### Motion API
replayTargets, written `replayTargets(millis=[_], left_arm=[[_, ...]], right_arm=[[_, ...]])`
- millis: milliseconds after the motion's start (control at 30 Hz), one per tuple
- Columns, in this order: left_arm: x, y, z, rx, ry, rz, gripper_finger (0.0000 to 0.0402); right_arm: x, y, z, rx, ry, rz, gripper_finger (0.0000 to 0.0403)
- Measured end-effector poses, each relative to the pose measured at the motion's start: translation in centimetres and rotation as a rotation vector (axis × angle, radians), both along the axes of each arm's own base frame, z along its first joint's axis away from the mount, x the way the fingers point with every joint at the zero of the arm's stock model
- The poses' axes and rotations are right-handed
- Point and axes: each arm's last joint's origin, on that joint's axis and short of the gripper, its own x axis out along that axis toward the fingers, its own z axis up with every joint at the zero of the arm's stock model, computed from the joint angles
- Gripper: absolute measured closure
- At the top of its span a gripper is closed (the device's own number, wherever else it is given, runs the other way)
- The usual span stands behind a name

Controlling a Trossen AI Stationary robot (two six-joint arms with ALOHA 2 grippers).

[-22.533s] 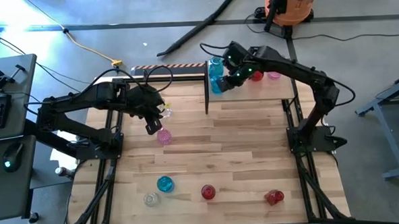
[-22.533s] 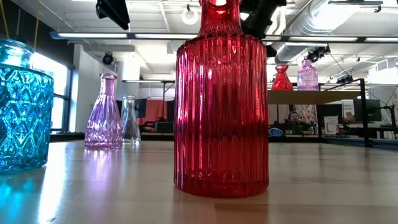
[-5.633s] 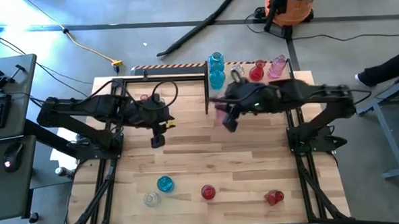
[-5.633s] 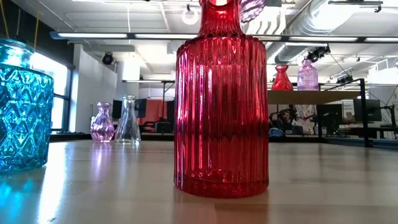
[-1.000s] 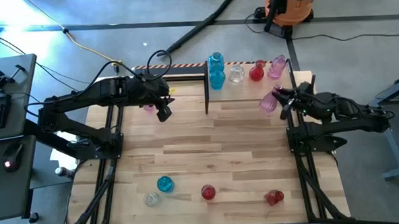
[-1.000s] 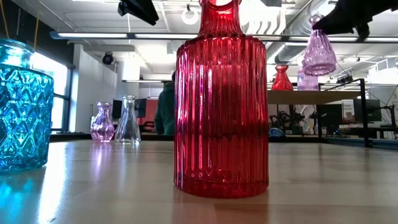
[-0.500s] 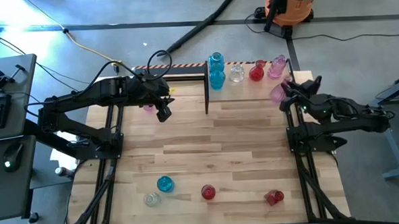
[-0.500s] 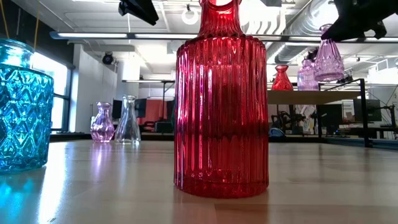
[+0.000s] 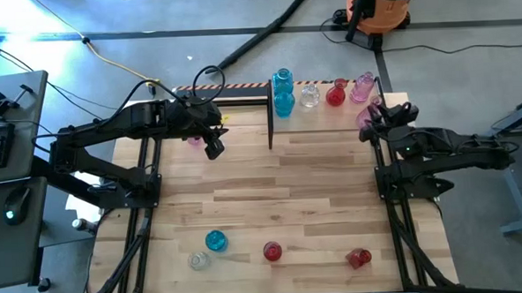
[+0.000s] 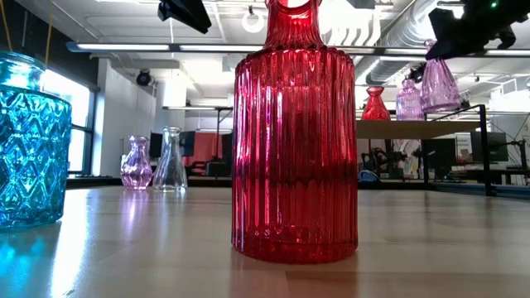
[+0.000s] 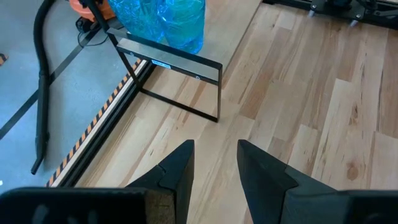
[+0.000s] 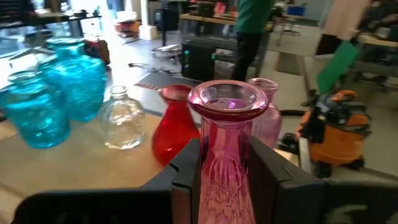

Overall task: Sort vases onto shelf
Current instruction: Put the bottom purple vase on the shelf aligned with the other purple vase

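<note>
Item: pink vase (image 12: 225,155), clamped at the neck between the fingers (image 12: 186,163) of the right gripper (image 9: 372,115), upright, mouth showing just above the fingertips. Change over the last second: carried from beside the shelf's near edge to a position over the right end of the shelf (image 10: 397,128), now just short of the second pink vase (image 9: 362,87) standing there; base apparently hanging clear above the plywood in the low view, not yet set down. Meaning for the task: transport about done, lowering and release judged outstanding. Ahead of the right gripper, on the shelf: red vase (image 12: 174,124), clear vase (image 12: 123,121), two blue vases (image 12: 53,99), in a row. Left gripper (image 11: 214,168): fingers parted, holding nothing, unmoved above the far left table area, small pink vase (image 9: 193,140) just beside it. Remaining on the table, well apart from both grippers: blue vase (image 9: 216,241), clear vase (image 9: 197,261), two red vases (image 9: 272,250).
</note>
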Motion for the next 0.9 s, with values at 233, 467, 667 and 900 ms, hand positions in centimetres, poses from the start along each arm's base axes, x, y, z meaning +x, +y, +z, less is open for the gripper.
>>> replayTargets(millis=[233, 467, 667, 900], left_arm=[[0.0, 0.0, 0.0, 0.000, 0.000, 0.000, 0.0289], [0.0, 0.0, 0.0, 0.000, 0.000, 0.000, 0.0289], [0.0, 0.0, 0.0, 0.003, 0.001, -0.003, 0.0289], [0.0, 0.0, 0.0, 0.012, 0.006, -0.012, 0.0289]], right_arm=[[-0.8, -0.1, -1.0, 0.022, -0.052, -0.110, 0.0336], [-1.0, -0.1, -1.0, -0.011, -0.090, -0.172, 0.0336], [-0.6, -0.1, -0.9, -0.023, -0.102, -0.185, 0.0336], [1.0, -0.2, -1.3, -0.046, -0.048, -0.210, 0.0336]])
